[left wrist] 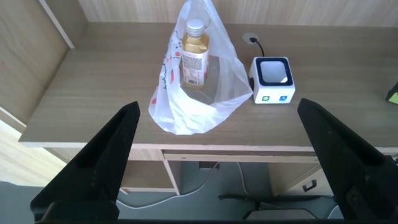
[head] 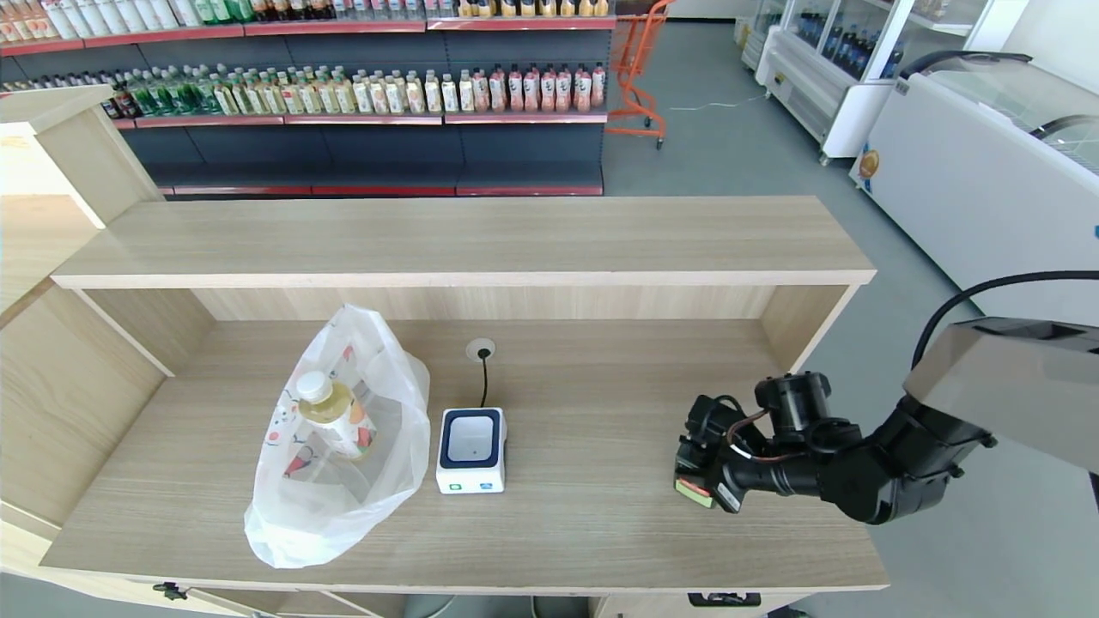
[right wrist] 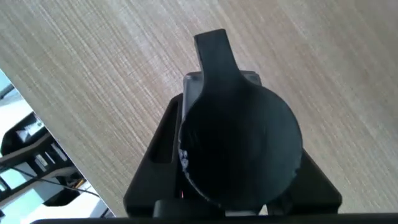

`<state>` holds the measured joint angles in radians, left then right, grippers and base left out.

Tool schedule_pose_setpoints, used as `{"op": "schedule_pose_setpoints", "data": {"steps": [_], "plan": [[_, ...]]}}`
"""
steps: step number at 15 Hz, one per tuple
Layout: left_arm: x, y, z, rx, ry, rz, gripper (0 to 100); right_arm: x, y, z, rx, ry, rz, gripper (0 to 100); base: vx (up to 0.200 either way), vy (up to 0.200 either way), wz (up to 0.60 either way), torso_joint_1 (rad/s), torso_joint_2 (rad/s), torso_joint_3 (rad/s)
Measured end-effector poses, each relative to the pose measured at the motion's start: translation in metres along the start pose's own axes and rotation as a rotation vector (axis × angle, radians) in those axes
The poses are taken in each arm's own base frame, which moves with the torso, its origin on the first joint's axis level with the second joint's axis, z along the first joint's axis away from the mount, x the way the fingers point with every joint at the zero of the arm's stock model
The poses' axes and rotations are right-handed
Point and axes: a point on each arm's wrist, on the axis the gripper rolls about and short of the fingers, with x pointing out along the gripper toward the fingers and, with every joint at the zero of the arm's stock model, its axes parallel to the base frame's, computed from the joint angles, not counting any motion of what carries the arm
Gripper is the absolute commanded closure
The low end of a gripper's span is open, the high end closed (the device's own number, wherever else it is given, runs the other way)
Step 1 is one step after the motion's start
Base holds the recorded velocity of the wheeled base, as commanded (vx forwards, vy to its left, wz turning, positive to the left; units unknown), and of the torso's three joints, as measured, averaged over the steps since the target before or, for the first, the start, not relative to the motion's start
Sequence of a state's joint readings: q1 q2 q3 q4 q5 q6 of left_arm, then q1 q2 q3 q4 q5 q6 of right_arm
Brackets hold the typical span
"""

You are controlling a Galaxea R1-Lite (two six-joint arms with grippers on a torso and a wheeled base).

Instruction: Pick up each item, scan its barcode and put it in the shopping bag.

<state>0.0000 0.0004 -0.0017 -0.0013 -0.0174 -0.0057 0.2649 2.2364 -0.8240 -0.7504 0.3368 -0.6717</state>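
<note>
Bare counter (head: 592,403) lies open between the scanner (head: 470,448) and the right gripper (head: 700,482) at the near right, while the shopping bag (head: 391,446) stands just left of the scanner and a raised ledge (head: 464,240) closes the far side.

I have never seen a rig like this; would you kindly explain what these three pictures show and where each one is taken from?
This is a two-armed robot at a shop counter. The large picture comes from a camera on its head, looking down. The other two come from cameras on its wrists.

On the counter stands a plastic bag with a bottle inside. Beside the bag is a barcode scanner.

The left gripper is open and empty, back from the counter's front edge. The right gripper is low over the counter's right part. A small green-and-red thing shows at its tip, held between its fingers.
</note>
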Motion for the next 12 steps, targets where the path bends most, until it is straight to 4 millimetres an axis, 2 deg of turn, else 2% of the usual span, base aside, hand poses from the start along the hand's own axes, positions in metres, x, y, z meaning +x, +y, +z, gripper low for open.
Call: {"op": "schedule_pose_setpoints", "data": {"steps": [1,3,5,6,8,10,12], "plan": [[0.0,0.0,0.0,0.0,0.0,0.0,0,-0.012,-0.003,0.005,0.036,-0.026,-0.029,100,0.0,0.0,0.0,0.0,0.0,0.0],[0.0,0.0,0.0,0.0,0.0,0.0,0,-0.051,-0.014,0.019,0.051,-0.086,-0.114,100,0.0,0.0,0.0,0.0,0.0,0.0],[0.0,0.0,0.0,0.0,0.0,0.0,0,-0.101,-0.024,0.025,-0.075,-0.127,-0.232,100,0.0,0.0,0.0,0.0,0.0,0.0],[0.0,0.0,0.0,0.0,0.0,0.0,0,-0.127,-0.024,0.024,-0.235,-0.139,-0.289,100,0.0,0.0,0.0,0.0,0.0,0.0],[0.0,0.0,0.0,0.0,0.0,0.0,0,-0.159,-0.018,0.023,-0.737,-0.218,-0.291,100,0.0,0.0,0.0,0.0,0.0,0.0],[0.0,0.0,0.0,0.0,0.0,0.0,0,-0.172,-0.004,0.027,-1.319,-0.35,-0.285,100,0.0,0.0,0.0,0.0,0.0,0.0],[0.0,0.0,0.0,0.0,0.0,0.0,0,-0.169,0.022,0.036,-1.73,-0.537,-0.251,100,0.0,0.0,0.0,0.0,0.0,0.0]]}}
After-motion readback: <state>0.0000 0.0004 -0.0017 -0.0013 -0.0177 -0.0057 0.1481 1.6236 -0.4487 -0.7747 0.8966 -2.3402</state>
